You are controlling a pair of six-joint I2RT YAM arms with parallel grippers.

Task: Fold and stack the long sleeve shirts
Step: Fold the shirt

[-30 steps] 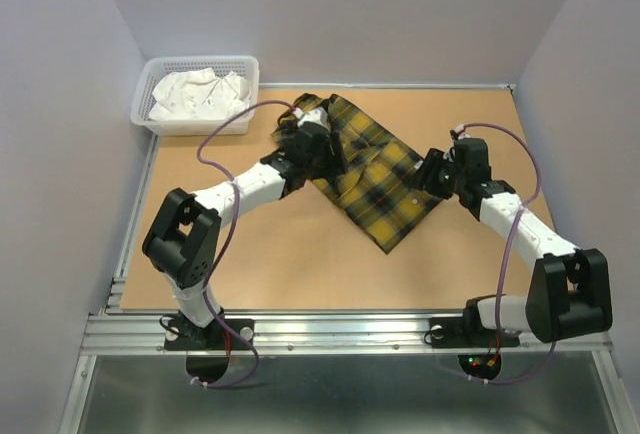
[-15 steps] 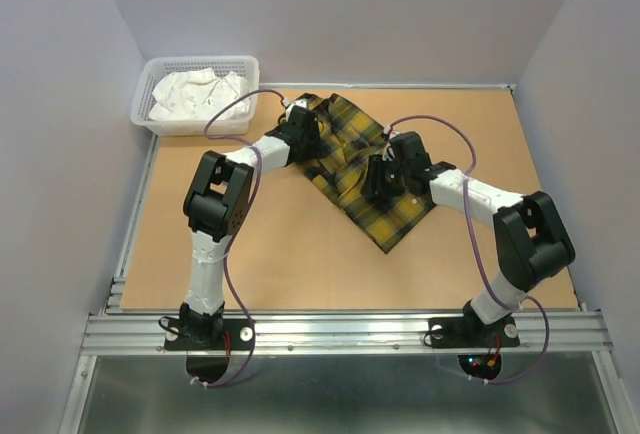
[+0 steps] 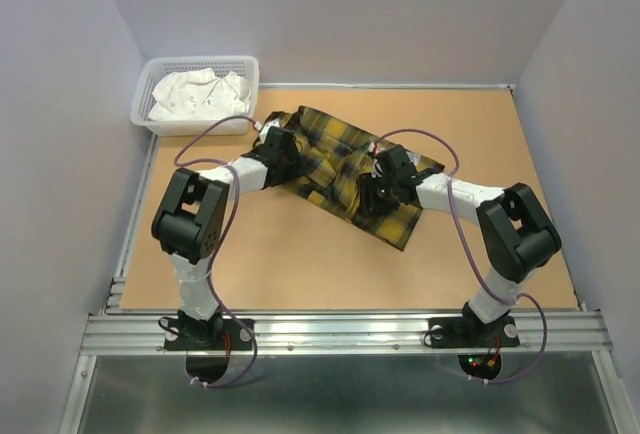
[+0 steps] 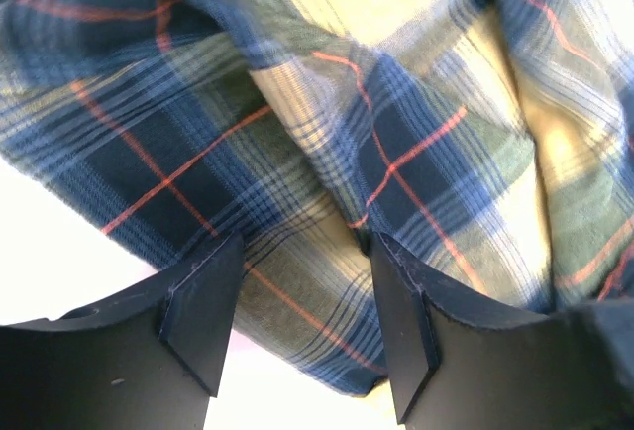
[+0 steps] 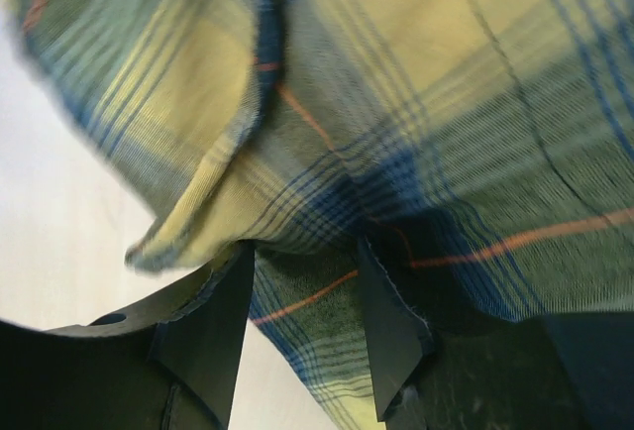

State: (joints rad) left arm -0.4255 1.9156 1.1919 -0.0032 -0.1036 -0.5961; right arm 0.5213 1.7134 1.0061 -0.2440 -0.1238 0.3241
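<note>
My left gripper (image 4: 307, 252) has its jaws part way apart, straddling a fold of the shirt (image 4: 396, 133) near an edge. Cloth fills the gap, but I can't tell whether the pads are biting it or only sitting over it. The right gripper (image 5: 305, 252) is the same: jaws half spread, a doubled edge of cloth between them, and I can't tell if it has a grip.

In the overhead view the left gripper (image 3: 283, 144) sits at the shirt's upper-left end and the right gripper (image 3: 372, 190) toward its lower-right part, both down on the fabric. The shirt (image 3: 330, 144) lies rumpled in a slanted band across the middle of the table (image 3: 280, 254), not yet spread flat. A basket (image 3: 200, 60) in the upper left holds white cloth (image 3: 195, 92).

I judge I'm at the start, taking hold to spread the shirt before any fold. Next, both pairs of jaws should close firmly on clean edges, then lift and draw apart evenly so the cloth opens without twisting.
</note>
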